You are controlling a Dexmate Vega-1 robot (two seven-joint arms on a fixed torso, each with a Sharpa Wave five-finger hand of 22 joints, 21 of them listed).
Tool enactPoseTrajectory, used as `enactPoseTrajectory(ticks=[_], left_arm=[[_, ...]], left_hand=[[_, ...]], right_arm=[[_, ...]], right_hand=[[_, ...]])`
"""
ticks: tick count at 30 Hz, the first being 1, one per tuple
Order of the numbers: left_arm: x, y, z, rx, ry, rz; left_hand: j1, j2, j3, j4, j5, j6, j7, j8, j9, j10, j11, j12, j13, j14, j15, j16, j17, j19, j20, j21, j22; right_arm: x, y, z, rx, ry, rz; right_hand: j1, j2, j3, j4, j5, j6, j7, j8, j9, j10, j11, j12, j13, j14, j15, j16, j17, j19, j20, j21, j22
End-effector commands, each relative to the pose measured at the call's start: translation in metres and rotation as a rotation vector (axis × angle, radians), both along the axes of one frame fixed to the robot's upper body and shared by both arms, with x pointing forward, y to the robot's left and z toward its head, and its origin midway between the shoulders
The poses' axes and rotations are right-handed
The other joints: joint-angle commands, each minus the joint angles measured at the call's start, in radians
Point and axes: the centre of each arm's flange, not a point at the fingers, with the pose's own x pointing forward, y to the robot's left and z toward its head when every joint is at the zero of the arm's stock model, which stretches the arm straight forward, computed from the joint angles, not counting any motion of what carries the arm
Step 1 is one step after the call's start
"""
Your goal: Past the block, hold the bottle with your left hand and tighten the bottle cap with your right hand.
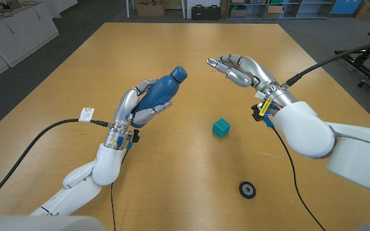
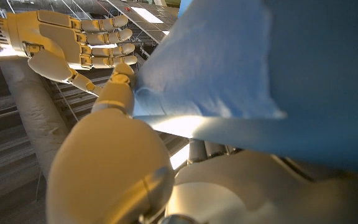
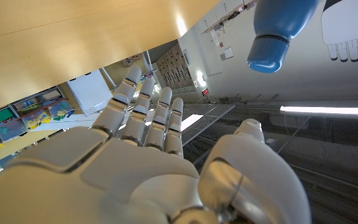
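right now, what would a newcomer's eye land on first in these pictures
The blue bottle, gripped by the left hand and lifted off the wooden table with its cap end tilted toward the right hand, which hangs open close by. Next, the small teal block on the table between the arms, and a black ring nearer the front edge.

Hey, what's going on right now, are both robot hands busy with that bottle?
Left robot hand grips blue bottle, lifted and tilted. Right robot hand open, short of the cap. Teal block below, not between them.
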Motion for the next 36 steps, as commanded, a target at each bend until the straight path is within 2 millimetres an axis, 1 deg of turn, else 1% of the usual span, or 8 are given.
enactPoseTrajectory(ticks=[1, 9, 14, 18, 22, 28, 31, 36], left_arm=[[0.008, -0.004, 0.011, -0.114, 0.072, -0.172], [0.015, -0.007, 0.016, -0.192, 0.096, -0.207], [0.020, -0.005, 0.018, -0.231, 0.113, -0.226], [0.031, 0.005, 0.019, -0.260, 0.138, -0.250], [0.044, 0.023, 0.022, -0.267, 0.165, -0.258], [0.059, 0.047, 0.029, -0.279, 0.182, -0.271], [0.069, 0.055, 0.031, -0.299, 0.193, -0.284], [0.083, 0.062, 0.031, -0.334, 0.209, -0.293]], left_hand=[[0.268, 0.283, 0.004, 0.006, 0.005, 0.316, -0.218, 0.005, 0.006, 0.191, -0.179, 0.006, 0.002, 0.019, -0.144, 0.002, 0.005, -0.006, -0.126, 0.005, 0.003], [0.268, 0.284, 0.002, 0.006, 0.006, 0.315, -0.217, 0.005, 0.006, 0.189, -0.180, 0.004, 0.003, 0.021, -0.145, 0.003, 0.006, -0.007, -0.126, 0.006, 0.003], [0.268, 0.285, 0.001, 0.006, 0.006, 0.316, -0.217, 0.004, 0.006, 0.189, -0.180, 0.003, 0.004, 0.021, -0.145, 0.003, 0.006, -0.007, -0.126, 0.006, 0.003], [0.268, 0.285, 0.001, 0.006, 0.006, 0.315, -0.218, 0.004, 0.006, 0.189, -0.180, 0.003, 0.005, 0.021, -0.145, 0.003, 0.007, -0.008, -0.126, 0.006, 0.003], [0.268, 0.285, 0.000, 0.006, 0.006, 0.314, -0.217, 0.003, 0.006, 0.190, -0.179, 0.002, 0.005, 0.021, -0.145, 0.002, 0.007, -0.011, -0.126, 0.005, 0.003], [0.267, 0.285, -0.001, 0.007, 0.006, 0.314, -0.216, 0.002, 0.006, 0.188, -0.179, 0.001, 0.006, 0.019, -0.144, 0.001, 0.007, -0.014, -0.126, 0.004, 0.003], [0.267, 0.285, -0.001, 0.007, 0.006, 0.310, -0.216, 0.001, 0.006, 0.188, -0.178, 0.000, 0.006, 0.018, -0.144, 0.000, 0.007, -0.015, -0.126, 0.004, 0.003], [0.266, 0.286, -0.002, 0.007, 0.006, 0.309, -0.216, 0.000, 0.006, 0.187, -0.179, -0.002, 0.006, 0.017, -0.144, -0.001, 0.006, -0.016, -0.126, 0.004, 0.003]], right_arm=[[0.021, -0.026, -0.039, 0.194, -0.029, 0.202], [0.043, -0.046, -0.060, 0.275, -0.003, 0.295], [0.057, -0.052, -0.070, 0.335, 0.012, 0.349], [0.070, -0.049, -0.076, 0.382, 0.028, 0.394], [0.083, -0.039, -0.079, 0.421, 0.031, 0.423], [0.100, -0.034, -0.086, 0.442, 0.050, 0.423], [0.106, -0.035, -0.089, 0.463, 0.060, 0.417], [0.117, -0.038, -0.093, 0.491, 0.085, 0.397]], right_hand=[[0.011, 0.003, 0.001, -0.008, -0.002, -0.005, 0.018, -0.010, -0.001, -0.007, 0.026, -0.018, -0.011, -0.028, -0.003, -0.015, -0.007, -0.024, -0.020, -0.016, -0.001], [0.008, 0.008, 0.004, -0.009, -0.004, -0.021, 0.056, -0.025, -0.002, -0.028, 0.049, -0.039, -0.027, -0.062, -0.005, -0.027, -0.017, -0.049, -0.039, -0.027, -0.005], [0.006, 0.009, 0.005, -0.008, -0.004, -0.026, 0.067, -0.029, -0.003, -0.029, 0.052, -0.043, -0.032, -0.066, -0.007, -0.028, -0.019, -0.055, -0.044, -0.030, -0.006], [0.003, 0.012, 0.005, -0.007, -0.005, -0.027, 0.074, -0.032, -0.003, -0.030, 0.053, -0.046, -0.036, -0.071, -0.007, -0.029, -0.021, -0.061, -0.045, -0.033, -0.007], [-0.003, 0.016, 0.005, -0.004, -0.005, -0.039, 0.080, -0.040, -0.005, -0.039, 0.058, -0.055, -0.042, -0.083, -0.005, -0.031, -0.024, -0.074, -0.048, -0.039, -0.009], [-0.015, 0.020, 0.004, 0.001, -0.005, -0.066, 0.067, -0.057, -0.006, -0.053, 0.052, -0.068, -0.052, -0.090, -0.008, -0.031, -0.028, -0.078, -0.050, -0.042, -0.011], [-0.017, 0.021, 0.004, 0.002, -0.004, -0.067, 0.067, -0.058, -0.006, -0.053, 0.053, -0.070, -0.054, -0.090, -0.006, -0.030, -0.029, -0.078, -0.050, -0.042, -0.011], [-0.024, 0.022, 0.003, 0.005, -0.004, -0.067, 0.089, -0.062, -0.007, -0.052, 0.055, -0.074, -0.060, -0.092, -0.005, -0.029, -0.032, -0.078, -0.050, -0.043, -0.013]])
